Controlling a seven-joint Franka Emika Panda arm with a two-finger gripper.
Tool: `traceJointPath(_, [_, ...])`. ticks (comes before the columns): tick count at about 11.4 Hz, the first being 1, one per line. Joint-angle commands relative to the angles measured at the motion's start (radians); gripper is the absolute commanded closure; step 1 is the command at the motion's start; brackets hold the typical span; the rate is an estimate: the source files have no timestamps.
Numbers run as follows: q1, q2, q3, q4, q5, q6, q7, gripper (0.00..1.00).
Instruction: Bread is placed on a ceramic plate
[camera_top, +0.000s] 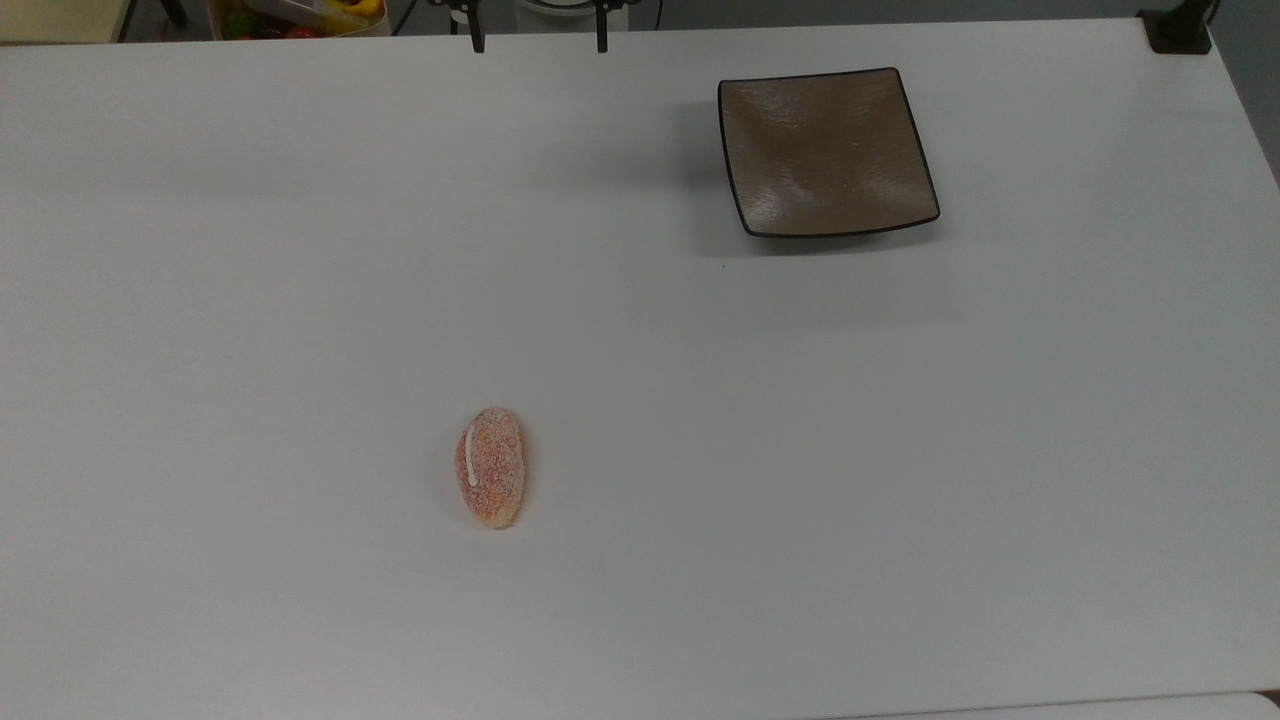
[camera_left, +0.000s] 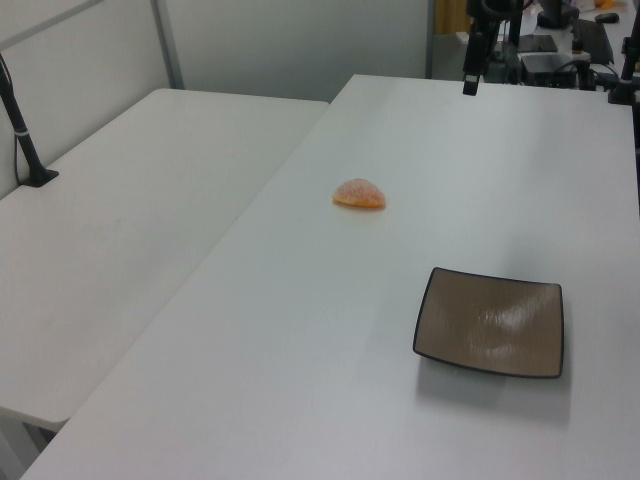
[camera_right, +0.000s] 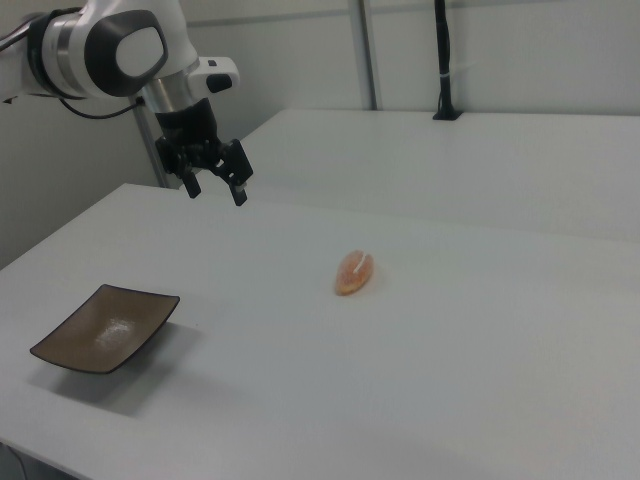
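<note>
Lying on the white table (camera_top: 250, 300), the bread (camera_top: 491, 467) sits at about seven o'clock from the ceramic plate (camera_top: 826, 152) in the top view, well apart from it. In the right view the gripper (camera_right: 214, 183) hangs spread wide and empty, above the table. Best to descend centred, fingers spanning the bun's narrow width.
</note>
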Motion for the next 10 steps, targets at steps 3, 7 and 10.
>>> traceJointPath(3, [0.018, -0.016, -0.019, -0.024, 0.015, 0.016, -0.012, 0.0])
traceJointPath(7, [0.016, -0.018, -0.02, -0.024, 0.015, 0.013, -0.011, 0.0])
traceJointPath(10, [0.021, -0.016, -0.019, -0.026, 0.015, -0.016, -0.004, 0.0])
